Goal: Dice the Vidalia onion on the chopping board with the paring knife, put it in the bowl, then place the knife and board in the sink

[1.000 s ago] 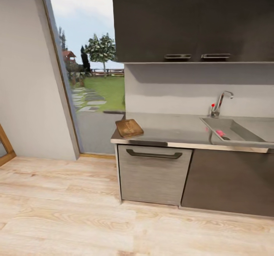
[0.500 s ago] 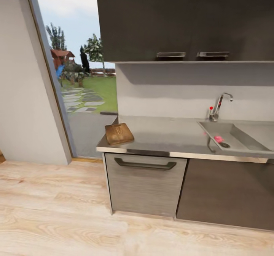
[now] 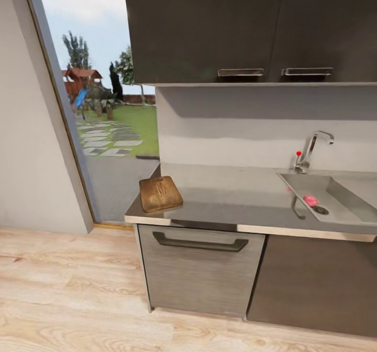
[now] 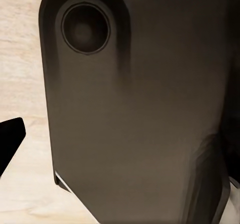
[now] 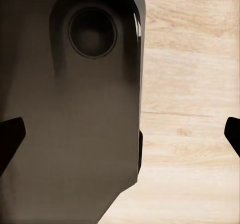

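Where glossy grey countertop (image 3: 230, 205) ends, grainy rounded chopping board (image 3: 160, 194), steel sink (image 3: 335, 205), tool states untellable.

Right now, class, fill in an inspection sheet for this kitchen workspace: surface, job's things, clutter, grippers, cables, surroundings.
Surface: countertop, glossy dark grey, above a handled drawer front.
Job's things: chopping board lies flat at the countertop's window end; sink with tap holds a small pink-red item by the drain, too small to identify.
Clutter: nothing seen.
Grippers: dark fingertips at both wrist views' edges, right pair spread wide; left state unclear.
Cables: nothing seen.
Surroundings: black upper cabinets, window, wood floor.
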